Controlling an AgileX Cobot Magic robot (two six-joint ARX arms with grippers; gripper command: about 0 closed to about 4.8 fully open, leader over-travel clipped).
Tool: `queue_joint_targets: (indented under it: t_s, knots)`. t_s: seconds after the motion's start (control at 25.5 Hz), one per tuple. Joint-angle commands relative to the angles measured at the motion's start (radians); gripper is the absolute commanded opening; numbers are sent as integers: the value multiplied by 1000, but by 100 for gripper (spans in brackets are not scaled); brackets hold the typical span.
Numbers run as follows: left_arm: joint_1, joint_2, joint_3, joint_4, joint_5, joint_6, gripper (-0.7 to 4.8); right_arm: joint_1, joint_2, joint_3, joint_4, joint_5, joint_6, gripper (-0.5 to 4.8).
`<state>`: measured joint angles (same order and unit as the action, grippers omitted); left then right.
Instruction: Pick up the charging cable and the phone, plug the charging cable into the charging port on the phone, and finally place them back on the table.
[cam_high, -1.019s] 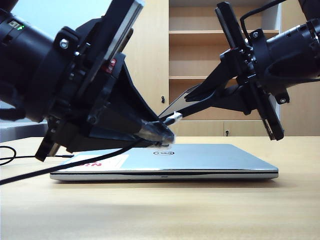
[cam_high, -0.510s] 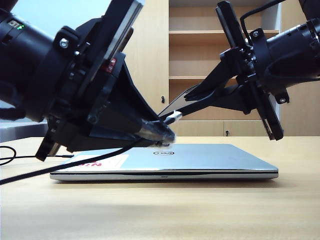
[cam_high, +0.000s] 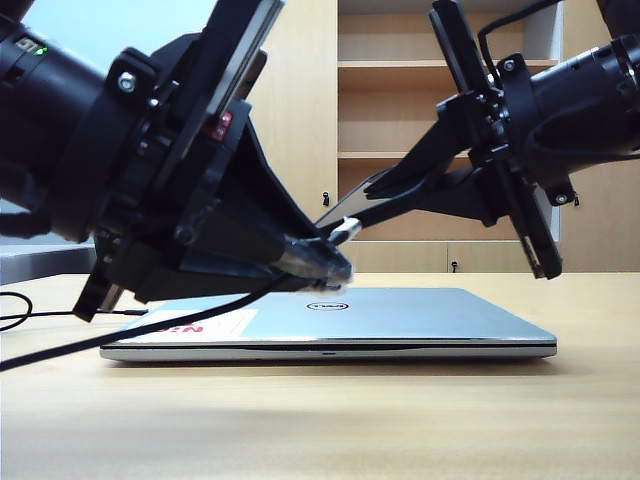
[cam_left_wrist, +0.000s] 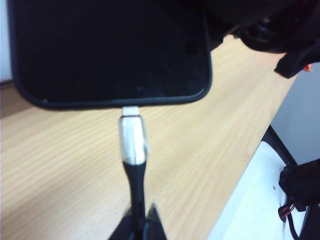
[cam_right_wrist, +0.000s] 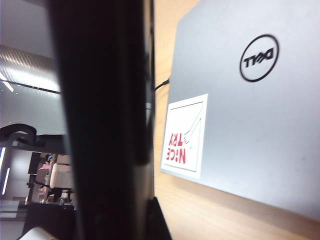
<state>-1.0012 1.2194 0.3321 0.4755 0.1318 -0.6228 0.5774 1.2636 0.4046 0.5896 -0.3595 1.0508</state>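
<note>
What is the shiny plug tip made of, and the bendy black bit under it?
The plug tip looks like brushed silvery metal: it glints. The collar below looks like matte black rubber or soft plastic, though I can't be sure which.

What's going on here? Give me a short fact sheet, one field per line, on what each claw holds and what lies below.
left gripper: shut on the charging cable, held in the air above the table
right gripper: shut on the phone, also held up
plug: silvery, its tip at the charging port in the phone's short edge; depth of insertion unclear
laptop: silver, closed, flat on the table under both grippers
sticker: white with red lettering, on the laptop's lid
</note>
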Motion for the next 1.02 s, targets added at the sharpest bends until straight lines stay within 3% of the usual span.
queue_joint_targets:
  t_s: [0.04, 0.35, 0.39, 0.43, 0.47, 0.51, 0.63, 0.86, 0.94, 1.02]
  knots:
    - [2, 0, 4, 43, -11, 0, -6, 15, -5, 5, 35, -36, 24, -6]
    - [2, 0, 4, 43, -11, 2, -3, 23, -6, 5, 37, -27, 9, -6]
    - [1, 0, 4, 42, -11, 2, 40, 22, -6, 5, 41, -27, -8, -6]
    - [0, 0, 4, 40, -11, 2, 115, 22, -6, 5, 44, -27, -9, -6]
    - [0, 0, 4, 38, -11, 2, 235, 19, -6, 6, 45, -24, -18, -6]
    - [1, 0, 4, 37, -11, 6, 288, 16, -6, 7, 44, -24, -32, -6]
    - [1, -1, 4, 35, -11, 40, 350, -5, -7, 10, 42, -24, -40, -6]
    - [3, -73, 25, 19, -11, 90, 317, -113, -24, 75, -104, -45, -142, -6]
    - [14, -97, 46, -21, -11, 122, 217, -148, -31, 116, -208, -66, -188, -6]
    - [37, -120, 73, -81, -11, 187, 57, -185, -35, 161, -318, -82, -236, -6]
